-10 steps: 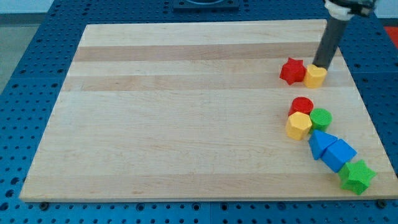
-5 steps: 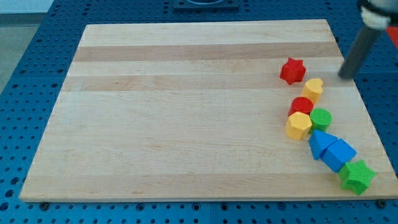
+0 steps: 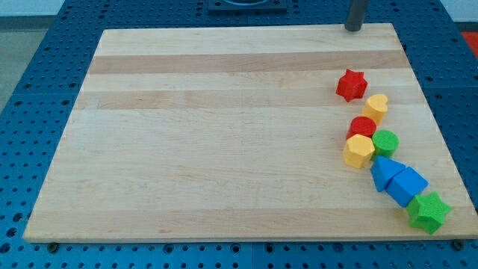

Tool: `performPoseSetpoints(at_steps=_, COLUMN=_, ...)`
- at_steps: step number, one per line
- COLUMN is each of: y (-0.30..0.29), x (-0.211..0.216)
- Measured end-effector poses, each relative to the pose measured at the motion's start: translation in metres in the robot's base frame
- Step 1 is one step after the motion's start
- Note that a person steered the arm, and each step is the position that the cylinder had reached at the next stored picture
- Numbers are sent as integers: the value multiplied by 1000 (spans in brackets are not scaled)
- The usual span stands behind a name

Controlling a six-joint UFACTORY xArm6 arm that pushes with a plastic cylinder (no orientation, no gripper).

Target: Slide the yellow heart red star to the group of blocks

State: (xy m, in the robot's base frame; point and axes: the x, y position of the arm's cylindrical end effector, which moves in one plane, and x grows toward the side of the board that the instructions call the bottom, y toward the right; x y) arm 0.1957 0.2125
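The red star (image 3: 351,84) lies alone on the board's right side, a little above and left of the yellow heart (image 3: 376,107). The yellow heart touches the top of the group: a red cylinder (image 3: 363,126), a yellow hexagon (image 3: 358,151), a green cylinder (image 3: 385,142), two blue blocks (image 3: 385,172) (image 3: 407,185) and a green star (image 3: 429,212). My tip (image 3: 352,28) is at the board's top edge, straight above the red star and well apart from it.
The wooden board (image 3: 224,134) rests on a blue perforated table (image 3: 30,112). The group runs down close to the board's right and bottom edges.
The yellow heart was pushed down from beside the red star onto the group. My tip then swung off to the right and up to the board's top edge.
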Motion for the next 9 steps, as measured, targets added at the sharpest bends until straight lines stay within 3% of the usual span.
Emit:
performPoseSetpoints(at_steps=2, y=-7, x=7)
performPoseSetpoints(at_steps=4, y=-8, x=82)
performPoseSetpoints(at_steps=7, y=-35, x=124)
performPoseSetpoints(at_steps=9, y=-61, x=188)
